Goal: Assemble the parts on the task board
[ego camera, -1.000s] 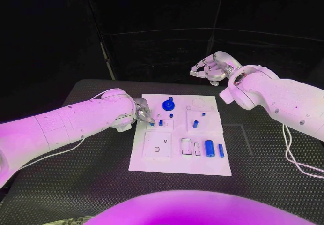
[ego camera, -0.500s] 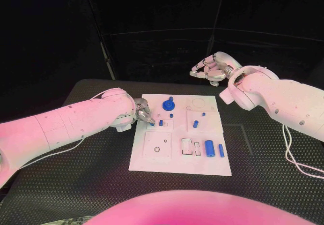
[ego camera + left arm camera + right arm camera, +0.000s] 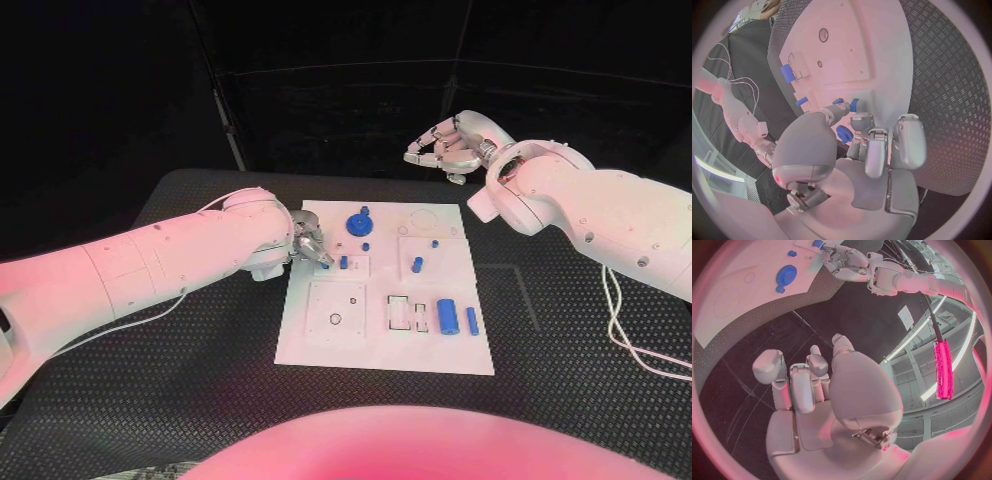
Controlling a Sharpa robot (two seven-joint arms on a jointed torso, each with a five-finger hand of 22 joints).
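The white task board (image 3: 335, 345) lies in the middle of the black table. On it are a round blue gear (image 3: 359, 220), several small blue pegs such as one peg (image 3: 418, 265), and a blue cylinder (image 3: 449, 316) next to a thin blue pin (image 3: 472, 320). My left hand (image 3: 307, 245) is at the board's left edge, thumb and a fingertip (image 3: 859, 119) pinching a small blue peg (image 3: 853, 104) (image 3: 327, 264) just over the board. My right hand (image 3: 443, 146) hangs raised beyond the board's far edge, fingers (image 3: 797, 382) curled in with nothing in them.
Square and slot recesses (image 3: 400, 312) sit in the board's near half, and a round outline (image 3: 424, 221) at its far right. The ribbed black table (image 3: 173, 380) runs on all around the board. A white cable (image 3: 623, 330) trails down at the right.
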